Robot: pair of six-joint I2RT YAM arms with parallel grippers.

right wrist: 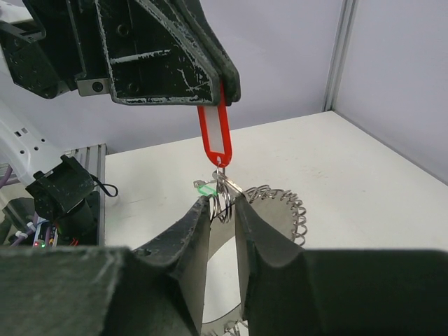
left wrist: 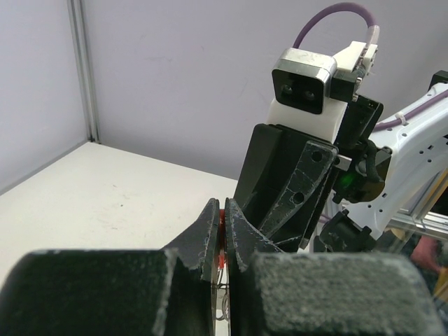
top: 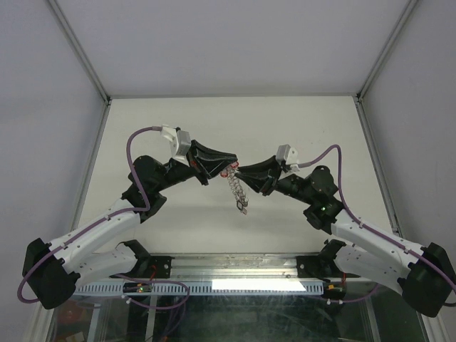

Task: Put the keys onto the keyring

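Observation:
My left gripper (top: 222,171) is shut on a red tag (right wrist: 215,136) with a white insert, which hangs down from its tips (left wrist: 225,210); a sliver of the tag (left wrist: 221,218) shows between the jaws. Small split rings hang under the tag. My right gripper (right wrist: 224,199) is closing on these rings from both sides, facing the left one (top: 242,173). The grey keyring (right wrist: 287,199), its edge toothed with silvery loops, hangs behind my right fingers and dangles as a strip (top: 239,194) above the table. A green-headed key (right wrist: 206,187) sits by the rings. No red-headed key shows.
Both grippers meet in mid-air above the middle of the white table (top: 299,128). Grey walls with metal posts (top: 85,64) close it in at left, right and back. The right arm's wrist camera (left wrist: 302,80) stands close in front of the left gripper.

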